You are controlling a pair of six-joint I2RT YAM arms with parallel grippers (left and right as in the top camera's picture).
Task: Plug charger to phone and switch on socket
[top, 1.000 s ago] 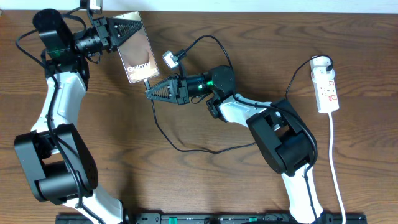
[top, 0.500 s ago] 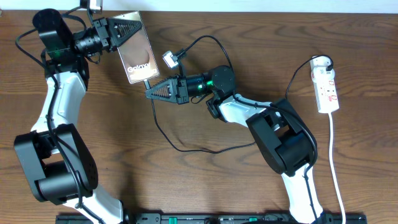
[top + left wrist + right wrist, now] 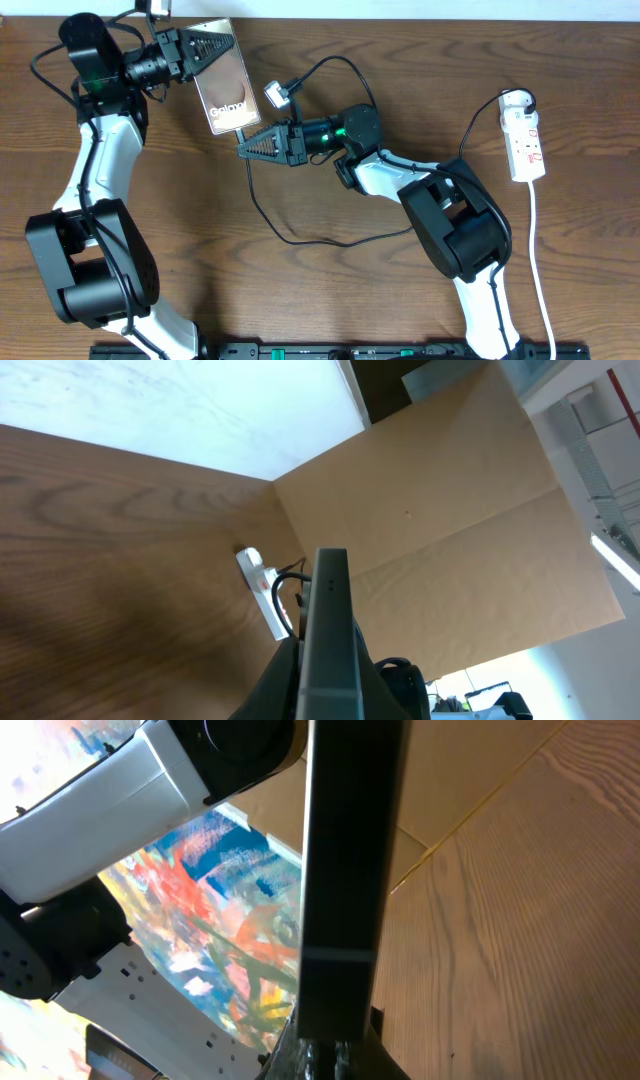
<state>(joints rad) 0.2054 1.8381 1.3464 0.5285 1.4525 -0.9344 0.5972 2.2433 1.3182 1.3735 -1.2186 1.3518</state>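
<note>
Overhead, the left gripper [image 3: 226, 47] had its jaws clamped on the top end of the phone [image 3: 230, 100], holding it up near the far left of the table [image 3: 300, 300]. The phone's long axis ran nearly straight toward the near edge, and its lower short edge faced the right gripper [image 3: 243, 151]. That gripper lay just beneath the edge, fingers pointing left and drawn together on the tip end of the charger [image 3: 320, 243]. The black cable trailed from there in a loose loop across the wood. Whether the plug was fully seated could not be told from above. The socket [image 3: 527, 140] lay far to the right, well apart from both grippers, with the right arm the nearer to it. From the left wrist, the phone [image 3: 330, 620] showed edge-on and upright between the fingers, and the socket [image 3: 262, 592] was small beyond it. From the right wrist, the phone [image 3: 345, 870] filled the middle as a dark slab rising straight ahead of the jaws. Its end met them at the bottom of the picture, where the plug was too dark to make out. So any push would probably have had to run along the phone's length.
</note>
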